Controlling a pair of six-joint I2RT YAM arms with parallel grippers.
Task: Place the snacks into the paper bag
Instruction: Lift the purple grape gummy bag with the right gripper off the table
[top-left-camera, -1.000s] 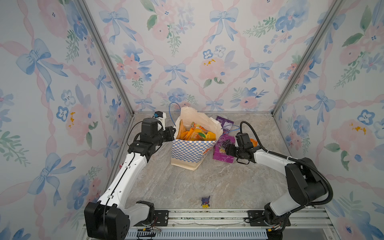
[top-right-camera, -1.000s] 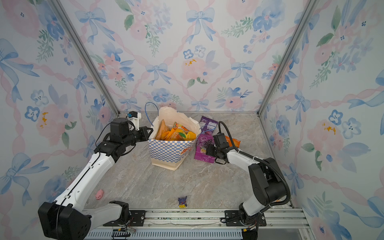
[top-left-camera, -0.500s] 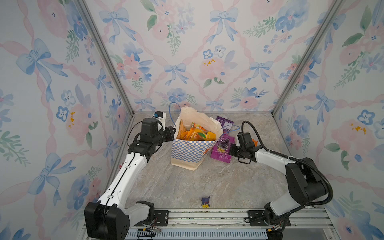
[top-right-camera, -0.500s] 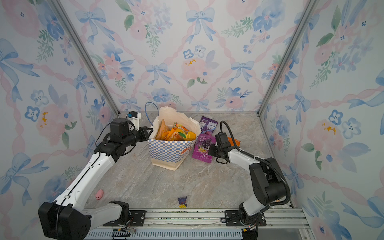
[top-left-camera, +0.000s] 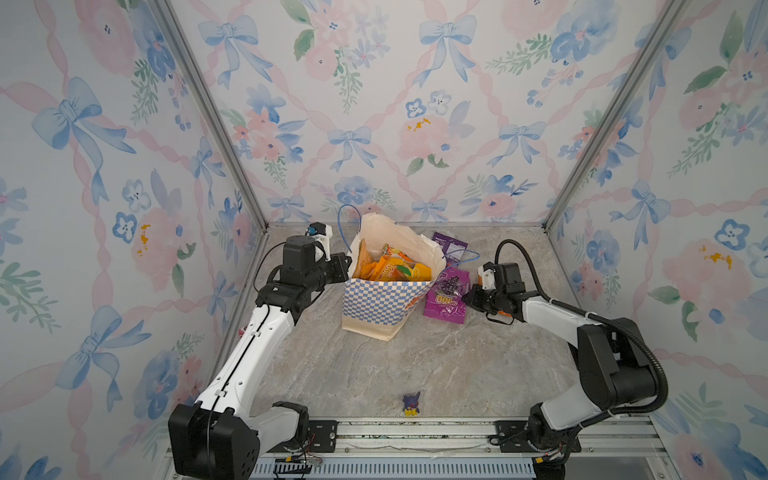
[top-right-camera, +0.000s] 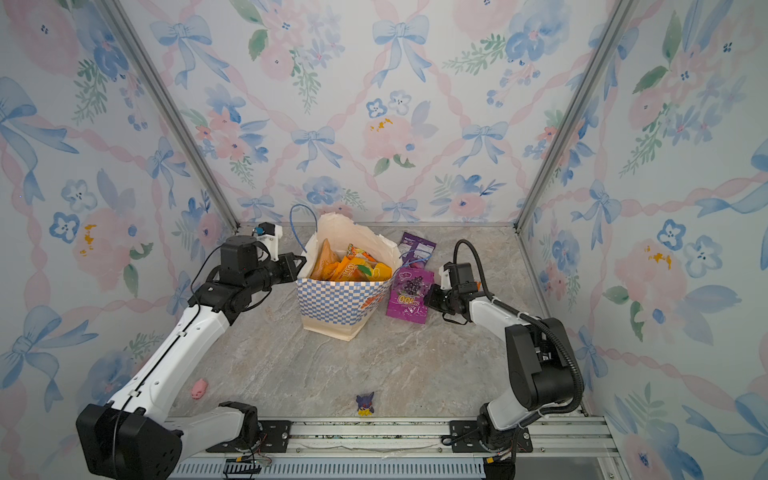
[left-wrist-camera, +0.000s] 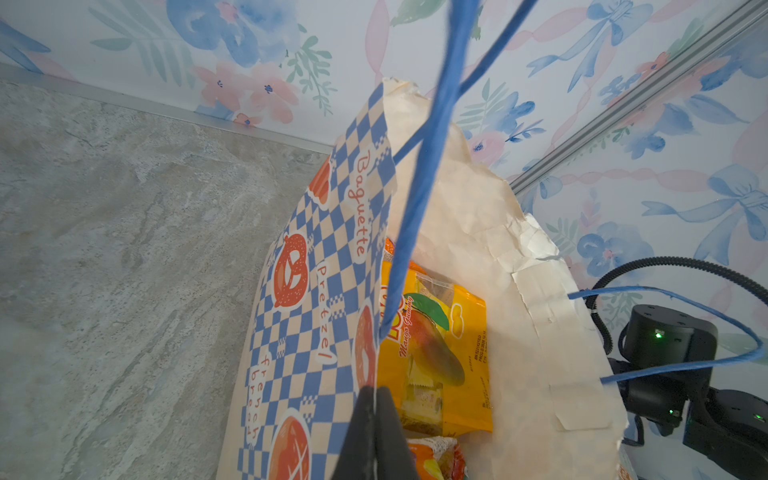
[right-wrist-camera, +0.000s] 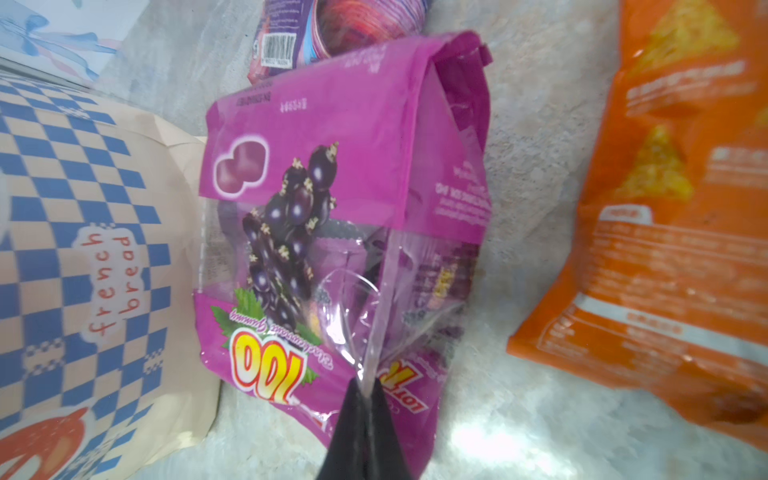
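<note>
The right pincer (right-wrist-camera: 363, 392) is clamped on the glossy purple plastic packet (top-left-camera: 446, 297), the left pincer (left-wrist-camera: 376, 401) on the rim of the checkered paper bag (top-left-camera: 374, 303). Next, I think, the packet must be moved back, away from the bag.

One bag (top-left-camera: 374, 299), three packets (right-wrist-camera: 332, 199) outside, two figurines (top-left-camera: 411, 405).

The blue-and-white checkered paper bag (top-left-camera: 374, 299) looks matt, its white inside creased and ragged along the rim. Its thin blue cord handle (left-wrist-camera: 419, 199) is twisted and fibrous. The purple grape-print plastic packet (right-wrist-camera: 332, 166) is glossy, with a clear crinkled window; the yellow mango packet (left-wrist-camera: 440, 345) and the orange chip packet (right-wrist-camera: 665, 228) shine likewise. The grey marble-patterned tabletop (top-left-camera: 415, 365) looks smooth, faintly sheened.
</note>
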